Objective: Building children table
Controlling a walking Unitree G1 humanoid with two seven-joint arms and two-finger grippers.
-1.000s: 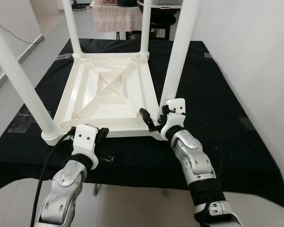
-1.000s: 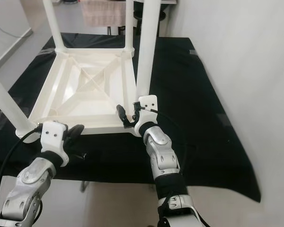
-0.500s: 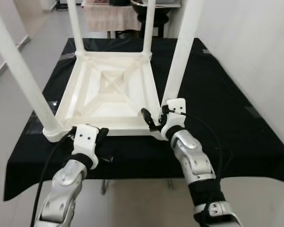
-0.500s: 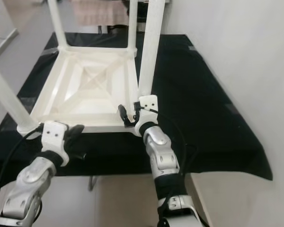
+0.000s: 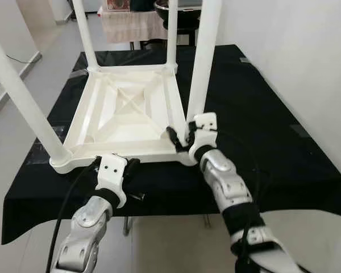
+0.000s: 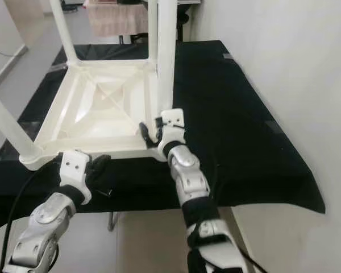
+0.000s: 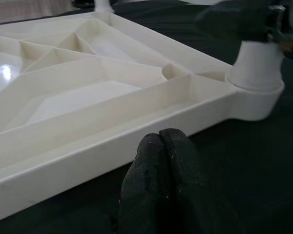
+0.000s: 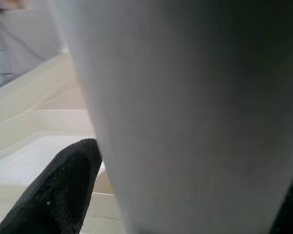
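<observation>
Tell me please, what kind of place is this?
Probably a room in a home, used as an assembly spot. A white children's table lies upside down on a black-covered work surface, beside a plain white wall; more furniture stands behind.

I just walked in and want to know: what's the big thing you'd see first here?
A white table lies upside down on a black cloth, its four legs poking up. The right gripper is clamped round the near right leg at its base. The left gripper, shut, sits just off the table's near edge.
</observation>
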